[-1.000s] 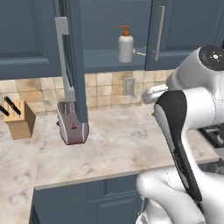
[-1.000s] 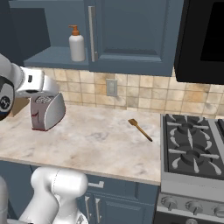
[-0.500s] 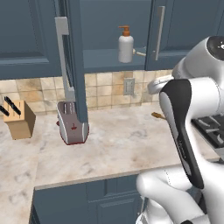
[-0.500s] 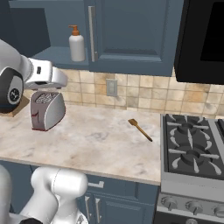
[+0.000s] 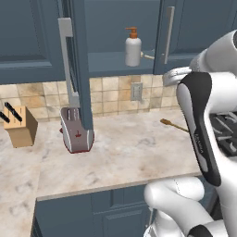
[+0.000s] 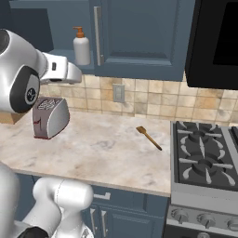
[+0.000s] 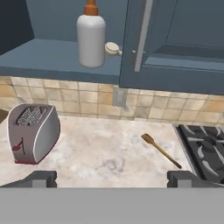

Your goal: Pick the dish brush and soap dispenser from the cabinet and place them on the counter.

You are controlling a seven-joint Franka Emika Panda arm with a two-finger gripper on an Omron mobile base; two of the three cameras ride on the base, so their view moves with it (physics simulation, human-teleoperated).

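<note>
1. On the cabinet (image 7: 175, 65) shelf stands the dispenser (image 7: 91, 37), the brush (image 7: 113, 48) lying just behind it.
2. End effector (image 7: 111, 178) is wide and empty: I would raise it, centre on the bottle, keeping clear of the door.

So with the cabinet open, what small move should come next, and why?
Probably raise the hand toward the soap dispenser: it stands upright on the cabinet shelf, the dish brush lies behind it, nothing is held, and the open jaws sit low, toward the counter.
</note>
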